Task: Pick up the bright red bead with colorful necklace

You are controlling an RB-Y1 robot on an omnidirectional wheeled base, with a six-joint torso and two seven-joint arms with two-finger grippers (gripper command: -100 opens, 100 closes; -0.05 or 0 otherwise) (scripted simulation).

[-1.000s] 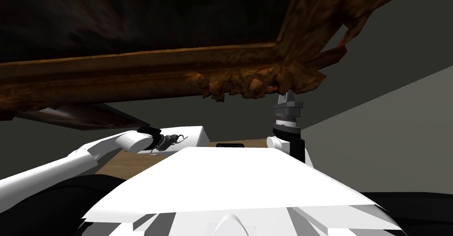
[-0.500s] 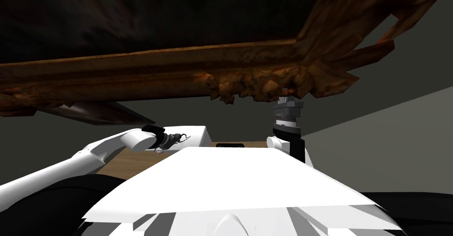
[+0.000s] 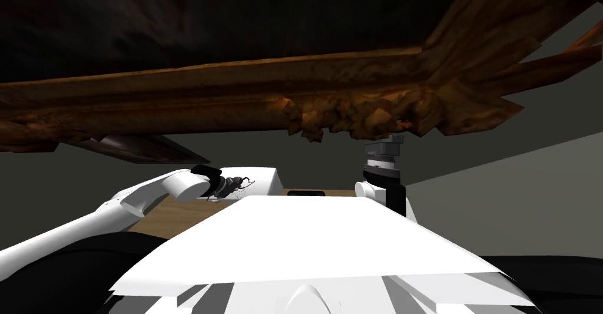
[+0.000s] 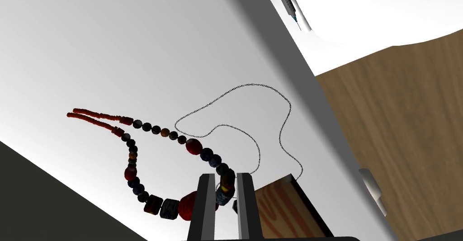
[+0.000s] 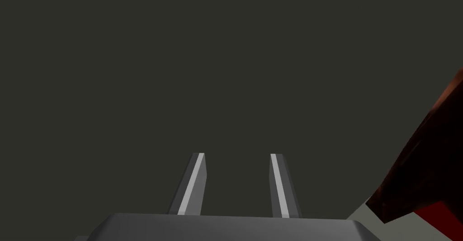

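Left wrist view: L jaws pinch the bead necklace (image 4: 193, 146) on the white bench (image 4: 113, 48). Head cam has held steady, L arm barely moved, so lift looks next. R jaws open, idle.

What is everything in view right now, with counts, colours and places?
bead necklace: one, red and dark beads, on the white surface
thin chain: one, dark, looped beside the beads
syringe: one, grey, near the white surface's edge
flat box: one, orange, dark rim, beside left pincer
white surface: one, above wooden floor
wooden floor: one, light brown
picture frame: one, carved brown, ahead
left pincer: shut on necklace
right pincer: open, raised
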